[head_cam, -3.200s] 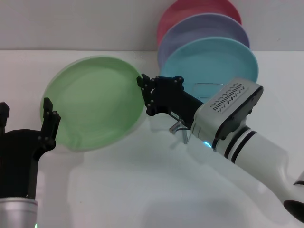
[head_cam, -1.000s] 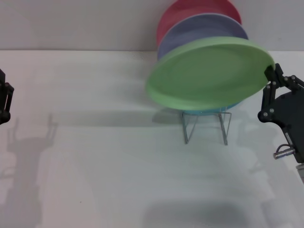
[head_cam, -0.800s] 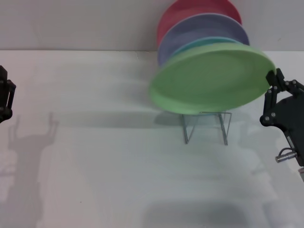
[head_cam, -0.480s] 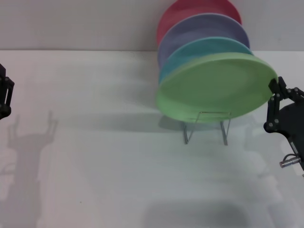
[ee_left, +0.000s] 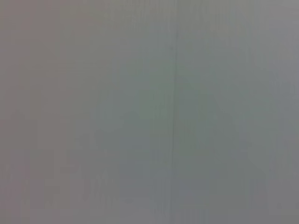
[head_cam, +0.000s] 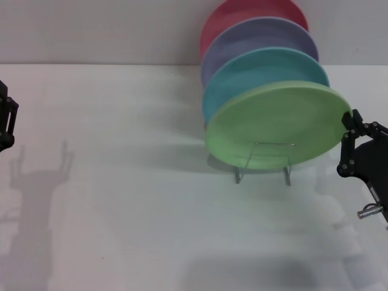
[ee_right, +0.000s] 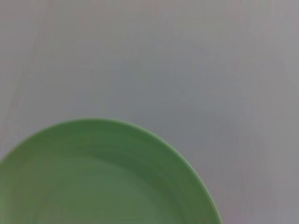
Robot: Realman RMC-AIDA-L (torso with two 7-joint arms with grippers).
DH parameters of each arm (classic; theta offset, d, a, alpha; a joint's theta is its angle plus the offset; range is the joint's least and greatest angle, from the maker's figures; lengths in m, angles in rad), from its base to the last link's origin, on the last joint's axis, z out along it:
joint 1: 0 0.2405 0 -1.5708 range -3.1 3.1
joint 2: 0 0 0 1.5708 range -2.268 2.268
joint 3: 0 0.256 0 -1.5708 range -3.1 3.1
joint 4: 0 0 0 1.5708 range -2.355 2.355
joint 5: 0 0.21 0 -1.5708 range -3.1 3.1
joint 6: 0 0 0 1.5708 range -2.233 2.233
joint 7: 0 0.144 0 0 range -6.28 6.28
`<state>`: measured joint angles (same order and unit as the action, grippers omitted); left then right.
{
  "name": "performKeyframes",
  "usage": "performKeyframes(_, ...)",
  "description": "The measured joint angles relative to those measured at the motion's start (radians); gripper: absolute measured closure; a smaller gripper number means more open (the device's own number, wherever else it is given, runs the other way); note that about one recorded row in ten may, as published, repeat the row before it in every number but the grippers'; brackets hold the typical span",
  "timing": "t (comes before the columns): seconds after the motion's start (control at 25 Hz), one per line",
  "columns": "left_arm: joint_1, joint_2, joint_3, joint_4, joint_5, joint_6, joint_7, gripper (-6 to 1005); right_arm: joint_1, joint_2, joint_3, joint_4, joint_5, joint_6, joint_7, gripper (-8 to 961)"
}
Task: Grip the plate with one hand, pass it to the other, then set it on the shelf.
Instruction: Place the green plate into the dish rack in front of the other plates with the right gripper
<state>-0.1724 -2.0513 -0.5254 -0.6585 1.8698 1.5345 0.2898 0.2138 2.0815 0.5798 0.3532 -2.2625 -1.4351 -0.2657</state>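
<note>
The light green plate (head_cam: 276,124) stands tilted in front of the turquoise plate, its lower edge down at the silver wire shelf (head_cam: 262,163). My right gripper (head_cam: 350,124) is at the plate's right rim and shut on it. In the right wrist view the plate (ee_right: 103,182) fills the lower part, with white table beyond. Only a black sliver of my left gripper (head_cam: 5,124) shows at the far left edge, well away from the plate. The left wrist view shows only a blank grey surface.
Behind the green plate, a turquoise plate (head_cam: 260,70), a lavender plate (head_cam: 260,37) and a red plate (head_cam: 251,13) stand in a row on the same rack, back toward the wall. White table (head_cam: 133,200) stretches to the left and front.
The right gripper has carried the green plate from the left over to the rack, then lowered and tipped it steeper in front of the turquoise plate. The left gripper has withdrawn to the left edge.
</note>
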Motion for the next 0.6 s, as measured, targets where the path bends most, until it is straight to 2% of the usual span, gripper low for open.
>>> performKeyframes(0.6, 0.007, 0.016, -0.011, -0.020, 0.000, -0.014, 0.000, 167, 0.021, 0.000, -0.009, -0.006, 0.000, 0.076, 0.002, 936)
